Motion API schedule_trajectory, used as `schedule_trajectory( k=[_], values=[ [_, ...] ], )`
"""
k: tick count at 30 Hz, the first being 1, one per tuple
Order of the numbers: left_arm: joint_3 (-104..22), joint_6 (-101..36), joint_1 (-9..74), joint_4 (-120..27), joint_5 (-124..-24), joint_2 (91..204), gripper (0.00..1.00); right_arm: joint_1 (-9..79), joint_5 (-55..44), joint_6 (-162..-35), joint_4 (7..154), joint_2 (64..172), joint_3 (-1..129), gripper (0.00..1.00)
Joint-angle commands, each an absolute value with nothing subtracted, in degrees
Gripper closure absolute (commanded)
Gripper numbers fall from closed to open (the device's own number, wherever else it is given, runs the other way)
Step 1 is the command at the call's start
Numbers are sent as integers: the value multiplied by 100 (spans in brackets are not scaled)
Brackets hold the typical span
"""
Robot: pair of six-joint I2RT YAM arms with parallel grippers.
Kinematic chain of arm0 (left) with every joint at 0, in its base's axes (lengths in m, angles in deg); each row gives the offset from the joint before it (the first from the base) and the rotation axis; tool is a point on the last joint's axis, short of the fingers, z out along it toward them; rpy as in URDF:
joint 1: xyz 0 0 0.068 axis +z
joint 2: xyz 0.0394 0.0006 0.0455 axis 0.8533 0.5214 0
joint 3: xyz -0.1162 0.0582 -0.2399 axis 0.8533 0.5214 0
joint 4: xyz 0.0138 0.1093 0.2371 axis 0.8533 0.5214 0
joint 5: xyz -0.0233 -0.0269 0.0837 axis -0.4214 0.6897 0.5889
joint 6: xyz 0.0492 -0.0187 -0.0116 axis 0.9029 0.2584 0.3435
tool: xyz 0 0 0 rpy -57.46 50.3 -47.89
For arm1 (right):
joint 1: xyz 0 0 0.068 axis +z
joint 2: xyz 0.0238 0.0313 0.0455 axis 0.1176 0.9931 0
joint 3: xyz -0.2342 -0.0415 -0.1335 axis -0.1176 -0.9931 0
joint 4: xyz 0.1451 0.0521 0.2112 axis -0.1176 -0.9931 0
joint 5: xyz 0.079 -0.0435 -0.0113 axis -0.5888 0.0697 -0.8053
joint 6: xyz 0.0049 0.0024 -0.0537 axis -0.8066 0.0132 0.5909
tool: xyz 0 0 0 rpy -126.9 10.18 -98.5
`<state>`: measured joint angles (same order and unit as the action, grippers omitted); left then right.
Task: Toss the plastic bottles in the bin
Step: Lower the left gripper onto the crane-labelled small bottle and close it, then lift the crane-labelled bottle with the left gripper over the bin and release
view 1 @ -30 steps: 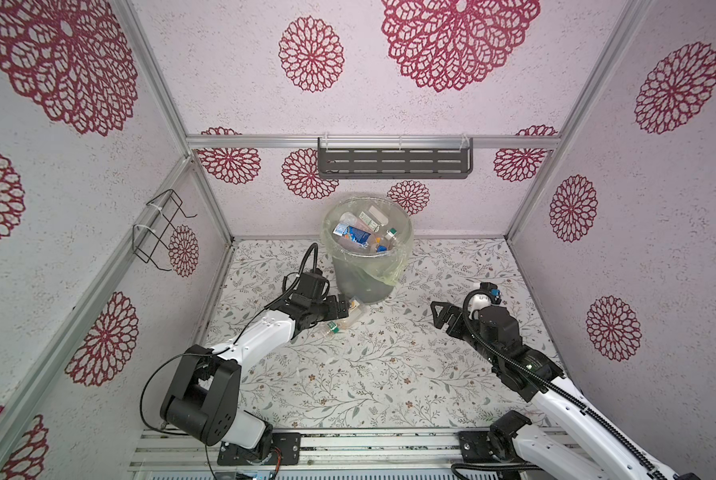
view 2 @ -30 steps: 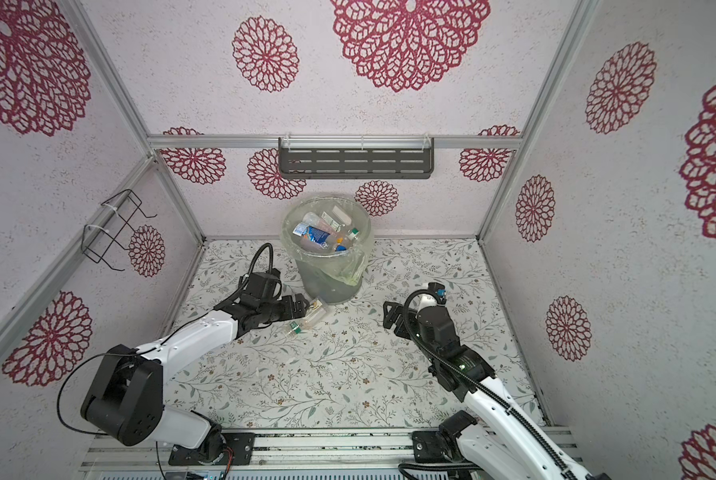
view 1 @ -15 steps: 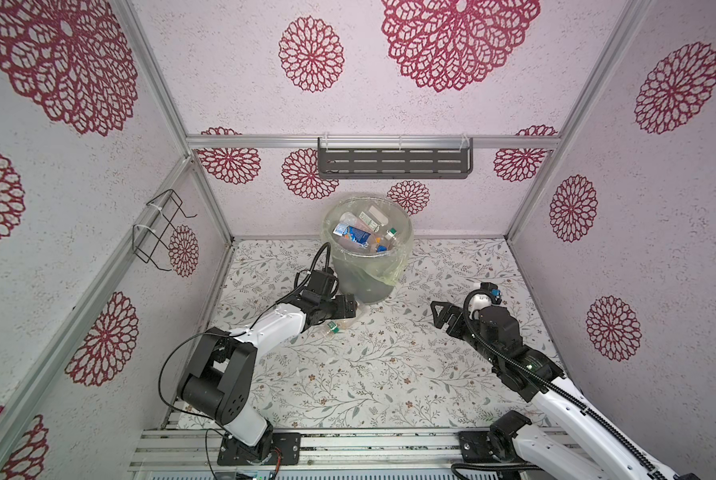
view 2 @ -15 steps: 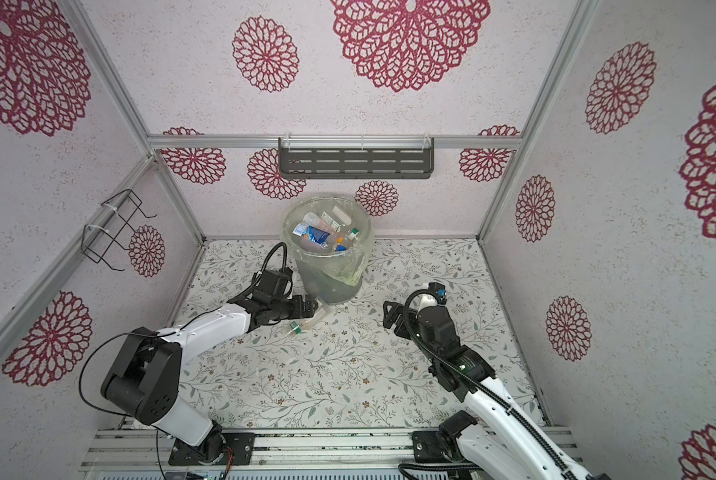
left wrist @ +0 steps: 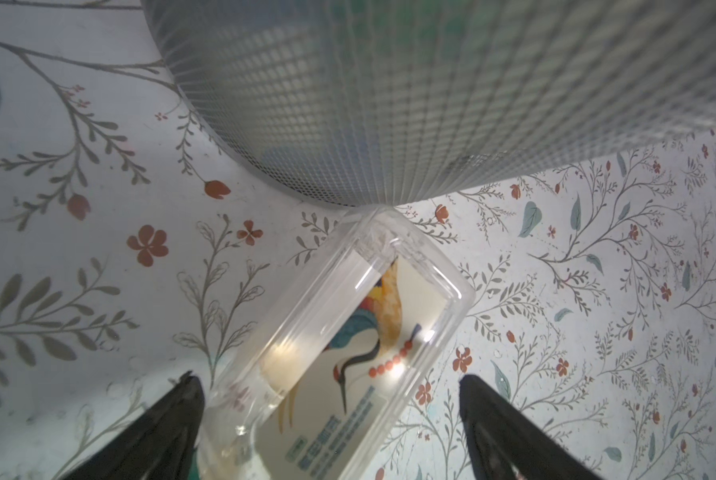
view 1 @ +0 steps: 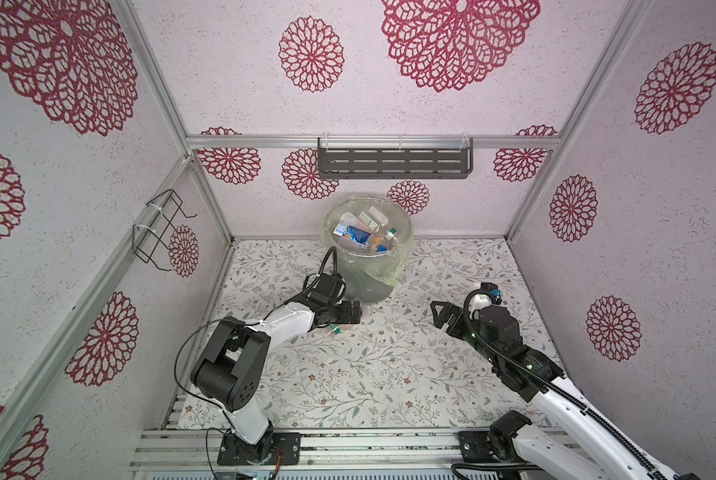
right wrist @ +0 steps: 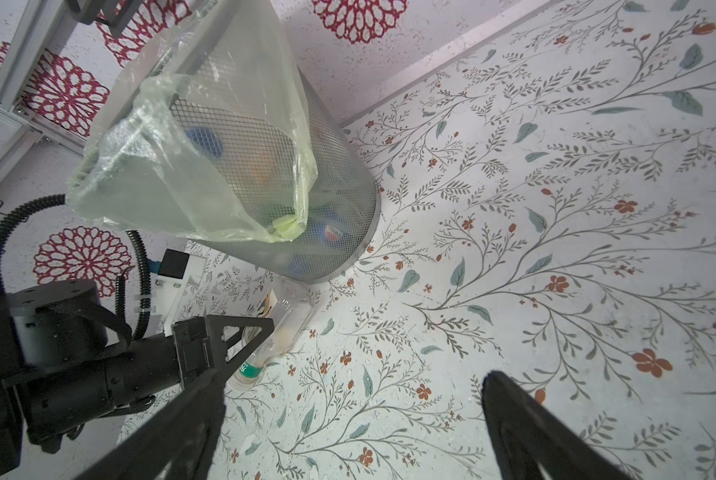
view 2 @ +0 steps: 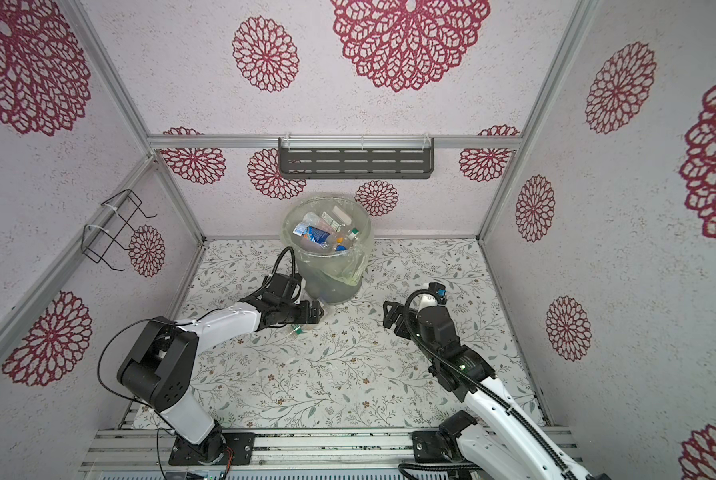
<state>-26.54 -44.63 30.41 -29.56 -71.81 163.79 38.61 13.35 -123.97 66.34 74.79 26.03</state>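
The left gripper (left wrist: 326, 377) is straddling 1 bottle (left wrist: 360, 307) touching the bin (left wrist: 369, 104), fingers apart; centre it before closing.

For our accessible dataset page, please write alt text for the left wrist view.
A clear square-sided plastic bottle with a colourful bird on its label lies on the floral tabletop between the open jaws of the left gripper. Its far end appears to touch the foot of the grey mesh bin.
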Motion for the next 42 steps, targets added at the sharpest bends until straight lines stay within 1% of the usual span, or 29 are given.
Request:
schedule_trajectory(
  k=[1, 8, 16, 19, 22, 34, 42],
  values=[
    [-2833, -4250, 2927, -3023, -7175, 16465, 1, 3852, 1313, -12474, 6802, 7429, 2624, 1],
    [-2719, -4299, 2719, -2997, -6808, 16506, 5, 3849, 1313, -12487, 6810, 7431, 2624, 1],
    [-2593, -4535, 2413, -2988, -6279, 16574, 13, 3849, 1295, -12497, 6846, 7469, 2651, 1],
    [-2480, -4657, 2377, -2997, -6223, 16523, 20, 3848, 1286, -12500, 6838, 7468, 2651, 1],
    [-2332, -4786, 2324, -3038, -6188, 16399, 23, 3848, 1286, -12520, 6837, 7462, 2634, 1],
    [-2083, -5054, 2122, -3041, -5998, 16254, 43, 3850, 1287, -12632, 6898, 7458, 2519, 1],
    [-1989, -5173, 2122, -2990, -6015, 16091, 61, 3849, 1311, -12641, 6821, 7330, 2501, 1]
  ],
)
